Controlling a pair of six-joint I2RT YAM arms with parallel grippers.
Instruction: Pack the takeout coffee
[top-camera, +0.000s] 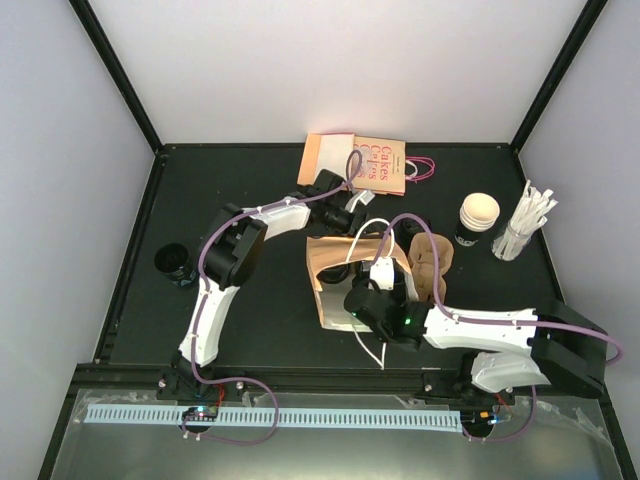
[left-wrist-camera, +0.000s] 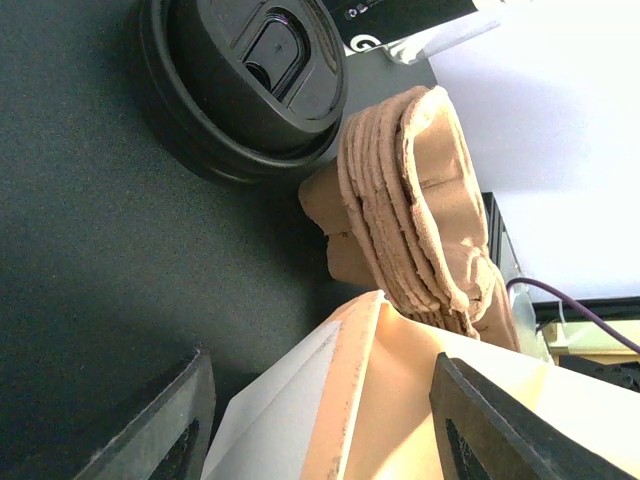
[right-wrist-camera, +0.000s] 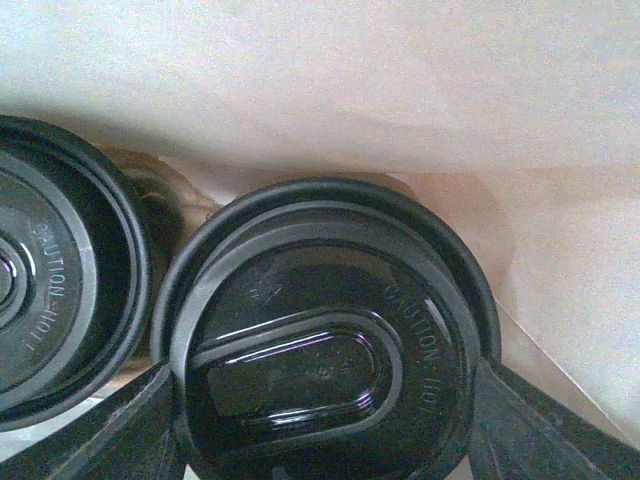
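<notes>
Evidently the bag (top-camera: 325, 288) was stood open on the counter (top-camera: 220, 170) with its mouth up so that cups could be lowered in. Its rim was straddled by the left jaws, which were spread wide and pinched nothing, probably to steady it. Inside the bag, a lidded cup (right-wrist-camera: 330, 340) was flanked by the right jaws, which were pressed against both sides of the lid and apparently gripping it. It was set just beside a second cup (right-wrist-camera: 50, 280), near the bag's wall. Release was judged to be the step in hand.
</notes>
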